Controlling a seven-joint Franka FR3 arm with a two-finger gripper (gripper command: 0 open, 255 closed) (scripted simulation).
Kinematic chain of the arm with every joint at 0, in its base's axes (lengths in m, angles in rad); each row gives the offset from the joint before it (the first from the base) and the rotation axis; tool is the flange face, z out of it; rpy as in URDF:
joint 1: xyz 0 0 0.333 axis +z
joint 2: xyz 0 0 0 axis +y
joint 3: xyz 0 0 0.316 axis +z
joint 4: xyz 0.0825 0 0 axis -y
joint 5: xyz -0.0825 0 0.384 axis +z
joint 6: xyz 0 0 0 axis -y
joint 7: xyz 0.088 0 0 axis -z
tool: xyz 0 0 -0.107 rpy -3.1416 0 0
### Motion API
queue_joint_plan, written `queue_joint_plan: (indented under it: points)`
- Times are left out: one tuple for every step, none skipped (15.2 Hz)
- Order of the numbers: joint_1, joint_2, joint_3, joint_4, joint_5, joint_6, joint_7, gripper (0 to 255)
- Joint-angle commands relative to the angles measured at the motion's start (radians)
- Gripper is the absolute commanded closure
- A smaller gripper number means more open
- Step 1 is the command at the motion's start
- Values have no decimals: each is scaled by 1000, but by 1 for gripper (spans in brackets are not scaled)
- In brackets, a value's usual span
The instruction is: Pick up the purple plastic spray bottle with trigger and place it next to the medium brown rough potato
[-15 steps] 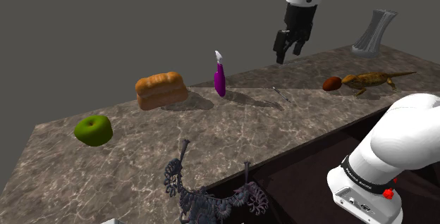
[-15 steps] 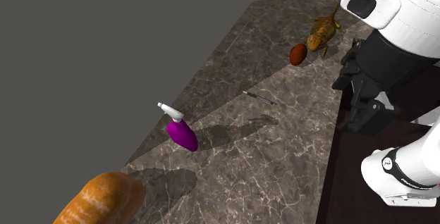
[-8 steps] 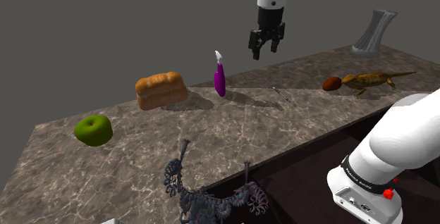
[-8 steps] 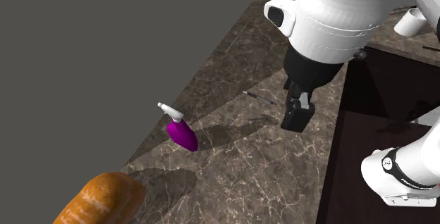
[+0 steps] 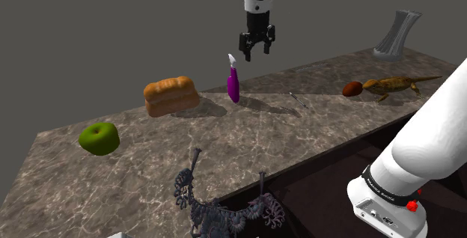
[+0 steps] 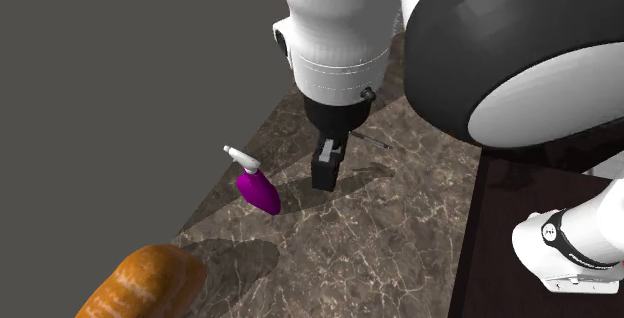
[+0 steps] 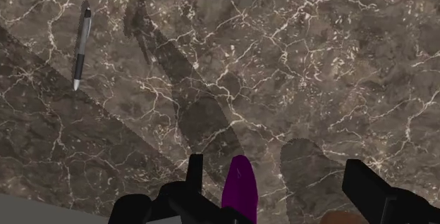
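The purple spray bottle [image 5: 233, 84] with a white trigger head stands upright on the marble counter [image 5: 247, 135]. My gripper [image 5: 254, 48] hangs open in the air, just above it and slightly toward the shoulder view's right. In the second exterior view the gripper [image 6: 326, 167] hovers right of the bottle [image 6: 258, 189]. Through the wrist camera the bottle [image 7: 240, 184] appears below, between the spread fingers and close to one finger [image 7: 195, 174], untouched. The brown potato [image 5: 352, 89] lies far off at the shoulder view's right, beside a lizard figure [image 5: 397, 84].
A bread loaf [image 5: 171, 96] and a green apple [image 5: 99, 138] lie left of the bottle. A pen [image 5: 299, 100] lies between bottle and potato. A grey vase [image 5: 397, 34] stands at the back right. A dark wiry figure [image 5: 224, 208] stands at the counter's front edge.
The arm has swung toward the shoulder view's left, carrying the open gripper from near the pen and potato side over to just above the bottle. Nothing on the counter moved.
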Motion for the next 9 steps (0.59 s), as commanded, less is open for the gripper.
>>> queue_joint_plan:
  points:
    - [-1,90,1,99,-17,-17,12,0]
    - [1,135,1,147,-25,-25,20,0]
    - [4,180,2,197,-32,-35,28,0]
    - [7,226,1,250,-40,-46,35,0]
    - [11,273,1,305,-48,-59,41,0]
    - [15,321,0,364,-56,-74,47,0]
    - [20,370,-2,426,-63,-91,53,0]
    - [25,422,-4,493,-71,-111,57,0]
    - [31,475,-6,565,-77,-133,61,0]
